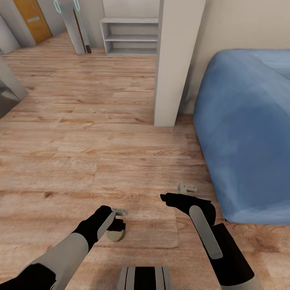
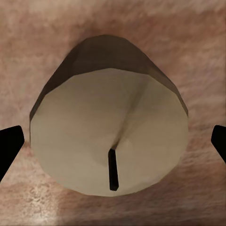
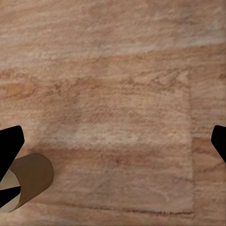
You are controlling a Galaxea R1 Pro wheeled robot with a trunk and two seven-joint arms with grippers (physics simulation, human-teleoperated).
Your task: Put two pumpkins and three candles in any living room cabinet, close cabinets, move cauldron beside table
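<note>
One candle, a stubby tan cylinder, stands upright on the wood floor right under my left gripper. In the left wrist view its pale top with the dark wick sits between the two black fingertips, with a gap on each side; the left gripper is open. The same candle appears low beside one finger in the right wrist view. My right gripper hangs open over bare floor, a short way to the right of the candle. The pumpkins, cabinet and cauldron are out of view.
A big blue upholstered piece fills the right side. A white pillar stands ahead, with a grey open shelf unit behind it and an orange door far left. My base shows at the bottom edge.
</note>
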